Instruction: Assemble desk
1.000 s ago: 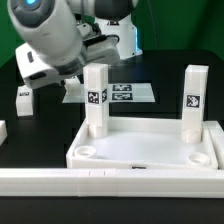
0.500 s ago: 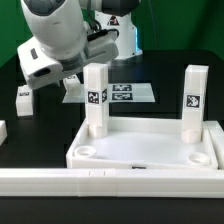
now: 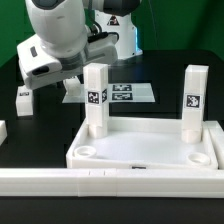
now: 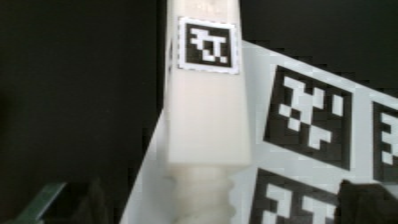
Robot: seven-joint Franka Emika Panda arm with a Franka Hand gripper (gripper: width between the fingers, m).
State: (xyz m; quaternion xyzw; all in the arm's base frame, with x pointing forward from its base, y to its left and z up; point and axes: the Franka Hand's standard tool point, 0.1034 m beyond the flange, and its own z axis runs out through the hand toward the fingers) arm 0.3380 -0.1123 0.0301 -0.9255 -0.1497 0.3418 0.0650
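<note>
1. The desk top [image 3: 150,148] lies at the front of the table, just behind a long white rail [image 3: 100,182].
2. Two posts stand upright in its far corner sockets: the left-hand leg [image 3: 96,100] and the right-hand leg [image 3: 195,98]. By my reckoning the task is about half done.
3. A loose leg [image 4: 205,110] lies along the marker board [image 4: 320,110]'s edge. Another spare leg [image 3: 25,97] lies well apart, on the exterior view's left.
4. The near sockets [image 3: 87,152] are empty.
5. The gripper [image 4: 205,198] hangs over the loose leg, jaws spread wide and grasping nothing.

The arm [image 3: 55,40] reaches steeply downward (fingers [image 4: 39,200] spread wide apart).
</note>
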